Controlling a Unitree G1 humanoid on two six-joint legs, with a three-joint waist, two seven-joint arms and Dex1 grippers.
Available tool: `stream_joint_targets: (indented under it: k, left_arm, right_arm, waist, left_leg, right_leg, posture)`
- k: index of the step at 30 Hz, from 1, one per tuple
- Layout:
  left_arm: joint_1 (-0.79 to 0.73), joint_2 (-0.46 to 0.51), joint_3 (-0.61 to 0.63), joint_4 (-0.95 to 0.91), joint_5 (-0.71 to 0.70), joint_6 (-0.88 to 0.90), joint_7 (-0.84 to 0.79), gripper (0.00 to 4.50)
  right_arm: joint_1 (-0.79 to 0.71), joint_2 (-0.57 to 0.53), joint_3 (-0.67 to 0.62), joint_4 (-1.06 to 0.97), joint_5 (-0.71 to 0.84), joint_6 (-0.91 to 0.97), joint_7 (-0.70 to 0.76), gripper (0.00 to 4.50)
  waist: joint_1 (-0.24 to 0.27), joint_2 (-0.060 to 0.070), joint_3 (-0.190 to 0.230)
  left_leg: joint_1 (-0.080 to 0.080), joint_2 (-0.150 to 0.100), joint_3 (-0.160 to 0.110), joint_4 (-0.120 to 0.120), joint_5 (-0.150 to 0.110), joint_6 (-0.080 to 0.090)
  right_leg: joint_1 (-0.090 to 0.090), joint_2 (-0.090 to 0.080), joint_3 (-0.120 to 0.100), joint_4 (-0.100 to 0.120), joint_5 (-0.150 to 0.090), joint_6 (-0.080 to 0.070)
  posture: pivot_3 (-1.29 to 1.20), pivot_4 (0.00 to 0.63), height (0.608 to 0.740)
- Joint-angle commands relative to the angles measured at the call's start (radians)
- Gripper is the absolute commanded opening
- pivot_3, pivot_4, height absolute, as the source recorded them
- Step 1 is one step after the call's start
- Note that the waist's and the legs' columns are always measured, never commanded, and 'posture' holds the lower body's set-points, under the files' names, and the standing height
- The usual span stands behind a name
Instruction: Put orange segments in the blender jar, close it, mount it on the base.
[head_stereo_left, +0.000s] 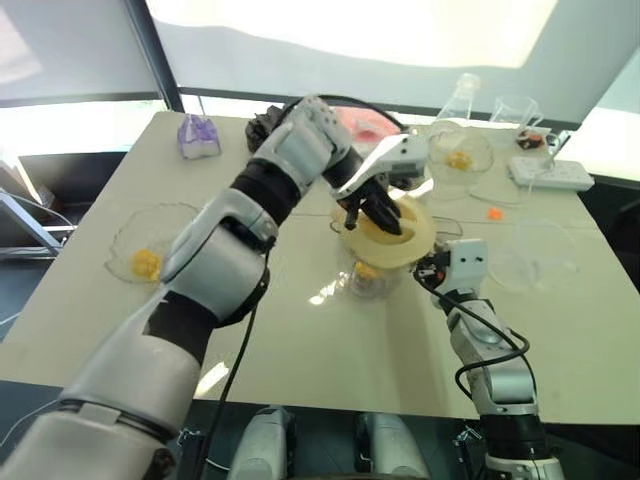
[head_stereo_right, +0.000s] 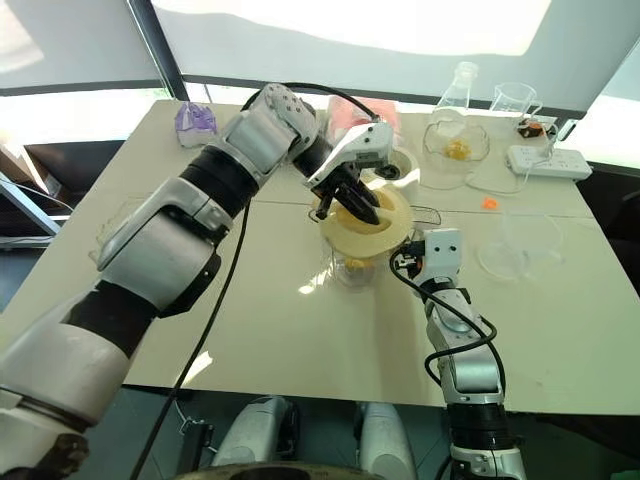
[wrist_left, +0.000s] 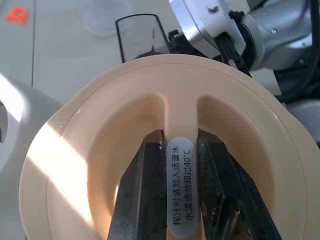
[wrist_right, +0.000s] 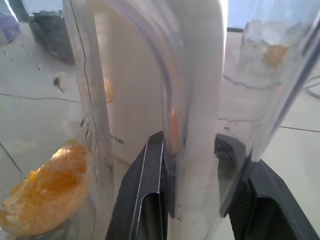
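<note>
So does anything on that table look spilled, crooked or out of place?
One small thing: a tiny orange scrap lies loose on the bare table, away from the bowls, like a dropped bit. The cream lid that the left pincer holds on the jar looks slightly tilted.

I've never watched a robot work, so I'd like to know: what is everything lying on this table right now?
blender jar: one, clear, table centre, an orange segment inside
lid: one, cream, on the jar's rim
shallow bowls: several, clear, at the table's sides and far end, some holding orange pieces
conical flask: one, clear, far edge
power strip: one, white, far right
orange scrap: one, right of centre
left gripper: black fingers shut on the lid's ridge
right gripper: black fingers on the jar's handle
</note>
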Motion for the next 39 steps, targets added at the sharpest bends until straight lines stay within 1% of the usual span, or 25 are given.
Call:
stream_joint_targets:
  k: [1,6,9,14,19,21,23,24,25,26,28,33,35,37,39]
  left_arm:
    - [0.112,-0.061,0.005,-0.055,0.014,0.212,0.089,0.24]
    - [0.152,-0.081,0.066,-0.129,0.034,0.366,0.231,0.24]
    - [0.167,-0.093,0.083,-0.142,0.048,0.408,0.283,0.24]
    - [0.2,-0.075,0.064,-0.19,0.062,0.384,0.257,0.24]
    - [0.205,-0.027,0.006,-0.232,0.088,0.294,0.163,0.24]
    - [0.199,-0.02,0.002,-0.241,0.091,0.268,0.146,0.24]
    - [0.192,-0.019,0.001,-0.243,0.094,0.249,0.135,1.31]
    - [0.187,-0.016,0.0,-0.247,0.096,0.237,0.127,1.62]
    - [0.183,-0.012,0.0,-0.251,0.098,0.227,0.12,2.21]
    - [0.174,-0.006,0.003,-0.259,0.099,0.206,0.116,2.61]
    - [0.15,0.007,0.018,-0.276,0.098,0.17,0.11,2.61]
    - [0.074,0.03,0.074,-0.322,0.069,0.146,0.1,2.61]
    - [0.032,0.042,0.099,-0.331,0.058,0.134,0.098,2.61]
    - [-0.008,0.052,0.12,-0.331,0.047,0.121,0.098,2.61]
    - [-0.057,0.064,0.147,-0.321,0.036,0.082,0.102,2.61]
  right_arm:
    - [-0.028,-0.006,-0.025,-0.056,-0.045,-0.064,-0.029,1.14]
    - [-0.027,-0.007,-0.02,-0.07,-0.042,-0.056,-0.032,1.14]
    - [-0.031,-0.009,-0.022,-0.069,-0.041,-0.055,-0.025,1.14]
    - [-0.038,-0.012,-0.026,-0.061,-0.042,-0.056,-0.005,1.14]
    - [-0.033,-0.022,-0.04,-0.039,-0.043,-0.068,0.015,1.14]
    - [-0.033,-0.025,-0.044,-0.028,-0.046,-0.077,0.019,1.14]
    - [-0.035,-0.031,-0.043,-0.015,-0.055,-0.085,0.018,1.04]
    - [-0.036,-0.033,-0.042,-0.011,-0.059,-0.088,0.018,1.04]
    - [-0.036,-0.033,-0.042,-0.008,-0.06,-0.09,0.018,1.04]
    - [-0.034,-0.031,-0.043,-0.008,-0.058,-0.092,0.019,1.04]
    - [-0.024,-0.027,-0.043,-0.01,-0.057,-0.099,0.021,1.04]
    - [-0.006,-0.022,-0.039,-0.002,-0.058,-0.113,0.02,1.04]
    - [-0.003,-0.022,-0.038,0.003,-0.058,-0.118,0.021,1.04]
    - [-0.002,-0.023,-0.037,0.005,-0.057,-0.12,0.023,1.04]
    - [-0.002,-0.024,-0.035,0.01,-0.057,-0.122,0.026,1.04]
  waist:
    - [0.001,0.001,-0.001]
    - [0.001,0.002,-0.001]
    - [0.001,0.002,-0.001]
    - [0.0,0.003,-0.002]
    - [-0.003,0.005,-0.003]
    - [-0.003,0.005,-0.003]
    - [-0.004,0.005,-0.003]
    - [-0.004,0.005,-0.003]
    - [-0.005,0.005,-0.003]
    - [-0.007,0.005,-0.003]
    - [-0.011,0.006,-0.003]
    - [-0.013,0.007,-0.002]
    - [-0.015,0.007,-0.002]
    - [-0.018,0.007,-0.001]
    - [-0.022,0.007,-0.001]
  left_leg:
    - [0.001,0.0,-0.001,0.0,0.0,0.0]
    - [0.004,-0.004,-0.006,0.0,0.0,0.001]
    - [0.005,-0.01,-0.014,0.0,0.0,0.001]
    - [0.005,-0.011,-0.02,0.0,0.0,0.001]
    - [0.006,-0.011,-0.021,0.0,0.0,0.001]
    - [0.006,-0.011,-0.022,0.0,0.0,0.001]
    - [0.006,-0.011,-0.022,0.0,0.0,0.001]
    - [0.006,-0.011,-0.022,0.0,0.0,0.001]
    - [0.005,-0.011,-0.022,0.0,0.0,0.001]
    - [0.006,-0.011,-0.021,0.0,0.0,0.001]
    - [0.005,-0.011,-0.021,0.0,0.0,0.001]
    - [0.003,-0.011,-0.021,-0.001,0.0,0.001]
    - [-0.001,-0.012,-0.021,-0.001,0.0,0.001]
    - [-0.01,-0.013,-0.021,0.0,0.001,0.001]
    - [-0.011,-0.013,-0.021,-0.001,0.001,0.0]
  right_leg:
    - [0.002,0.0,0.0,-0.001,0.0,0.0]
    - [0.009,-0.001,0.004,-0.003,0.0,0.001]
    - [0.014,-0.002,0.004,-0.004,-0.003,0.004]
    - [0.016,-0.002,0.003,-0.004,-0.005,0.007]
    - [0.017,-0.002,0.003,-0.003,-0.005,0.007]
    - [0.016,-0.002,0.003,-0.003,-0.005,0.007]
    - [0.016,-0.002,0.002,-0.003,-0.005,0.007]
    - [0.016,-0.002,0.003,-0.003,-0.005,0.007]
    - [0.016,-0.001,0.003,-0.003,-0.005,0.007]
    - [0.016,-0.001,0.003,-0.003,-0.005,0.007]
    - [0.015,-0.001,0.003,-0.003,-0.005,0.007]
    - [0.012,-0.001,0.003,-0.003,-0.005,0.008]
    - [0.008,-0.001,0.003,-0.003,-0.005,0.008]
    - [-0.001,-0.001,0.004,-0.001,-0.005,0.008]
    - [-0.003,-0.001,0.004,0.0,-0.005,0.009]
  posture:
    - [0.0,0.15,0.74]
    - [0.0,0.15,0.74]
    - [0.0,0.15,0.74]
    - [0.0,0.15,0.74]
    - [0.0,0.15,0.74]
    - [0.0,0.15,0.74]
    - [0.0,0.15,0.74]
    - [0.0,0.15,0.74]
    - [0.0,0.15,0.74]
    - [0.0,0.15,0.74]
    - [0.0,0.15,0.74]
    - [0.0,0.15,0.74]
    - [0.0,0.15,0.74]
    - [0.0,0.15,0.74]
    - [0.0,0.15,0.74]
